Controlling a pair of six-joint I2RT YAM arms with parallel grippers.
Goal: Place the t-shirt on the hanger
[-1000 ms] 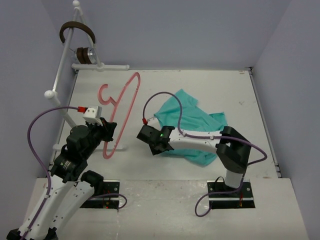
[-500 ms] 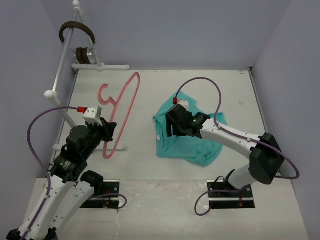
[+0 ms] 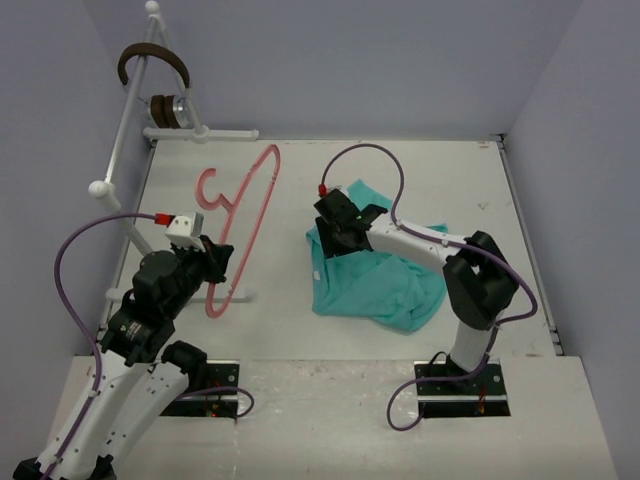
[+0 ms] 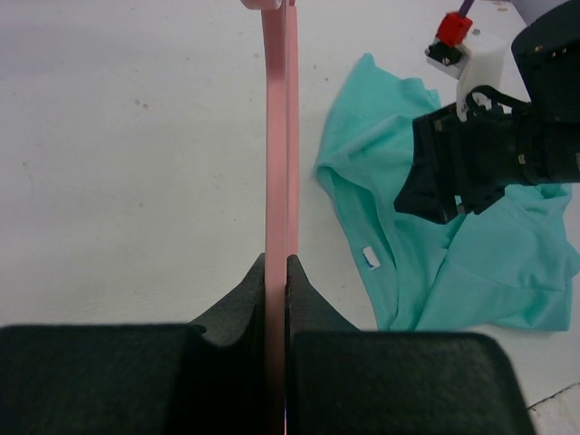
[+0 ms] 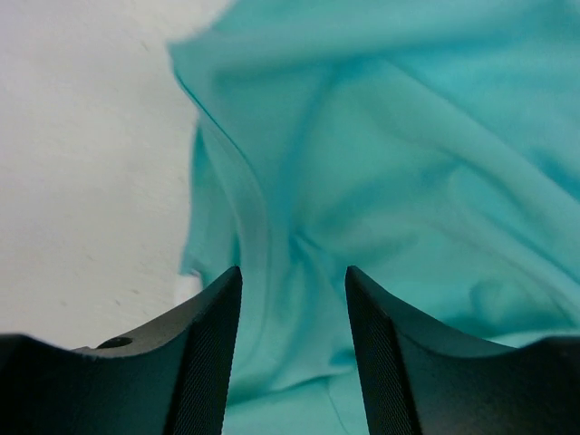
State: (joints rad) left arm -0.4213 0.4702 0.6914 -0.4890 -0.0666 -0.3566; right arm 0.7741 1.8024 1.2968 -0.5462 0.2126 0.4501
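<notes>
The pink hanger (image 3: pixel 247 213) is held up above the white table left of centre, with its hook (image 3: pixel 210 186) toward the rack. My left gripper (image 3: pixel 222 264) is shut on the hanger's near end. In the left wrist view the hanger bar (image 4: pixel 278 136) runs straight away from the closed left gripper (image 4: pixel 277 272). The teal t-shirt (image 3: pixel 385 285) lies crumpled at the table's middle right. It also shows in the left wrist view (image 4: pixel 512 267). My right gripper (image 3: pixel 336 238) is open over the shirt's far left part. In the right wrist view the right gripper (image 5: pixel 292 283) has its jaws apart above folds of cloth (image 5: pixel 390 163).
A white tubular rack (image 3: pixel 124 112) stands at the back left with brown headphones (image 3: pixel 153 58) hung on it. Grey walls close in the table on three sides. Bare table (image 5: pixel 82 136) lies left of the shirt.
My right gripper has swung from the shirt's near left side back over its far left part. The shirt's near left corner now lies spread further left. The left arm and hanger have not moved.
</notes>
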